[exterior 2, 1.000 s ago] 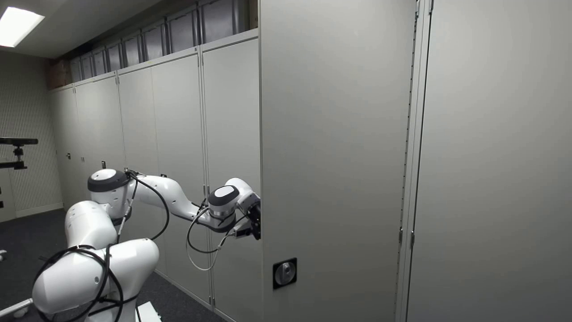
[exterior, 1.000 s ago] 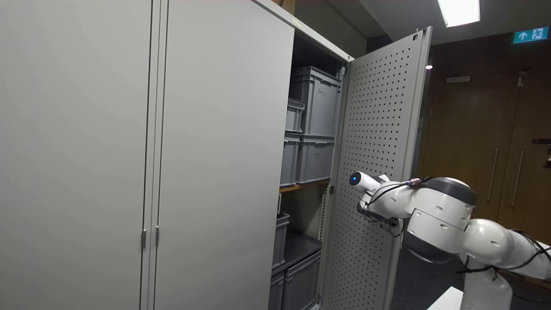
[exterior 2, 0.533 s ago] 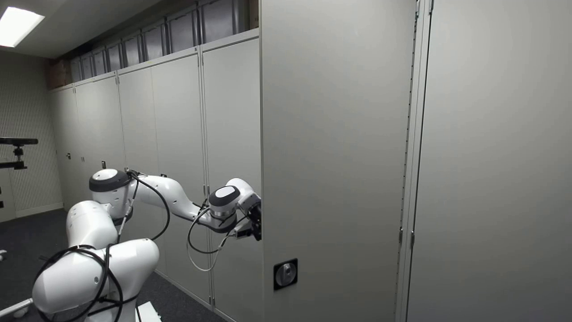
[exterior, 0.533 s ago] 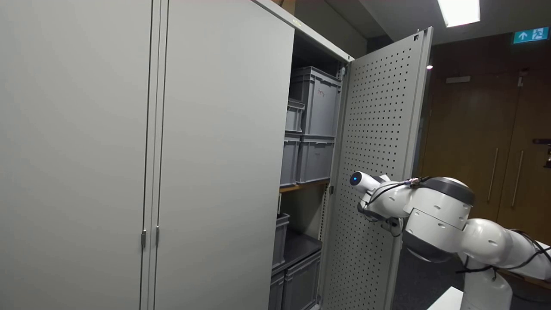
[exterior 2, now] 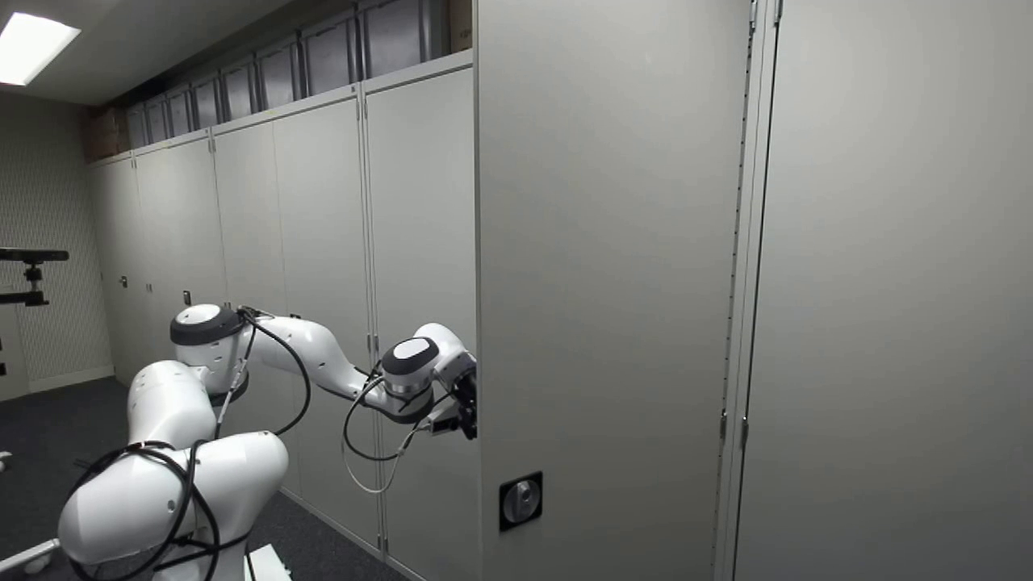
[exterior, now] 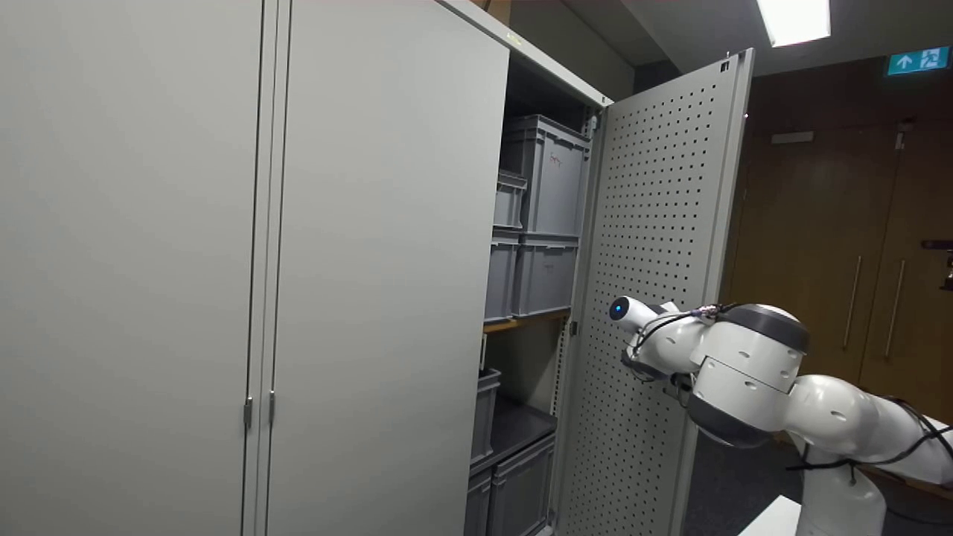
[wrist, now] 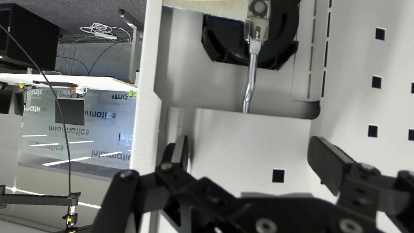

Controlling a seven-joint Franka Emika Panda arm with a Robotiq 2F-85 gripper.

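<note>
The door is open, hinged on the cabinet, with its perforated inner face exposed. The hand is spread wide and nothing is pinched. In the wrist view it is positioned at the door's inner side, next to the free edge and near the rod; whether the fingers are touching the door cannot be told. The step in hand is judged to be the wider opening of the door by a push from inside. For the next move, pressure should be applied close to the free edge, the hinge arc should be followed, and the rod should be avoided.
</note>
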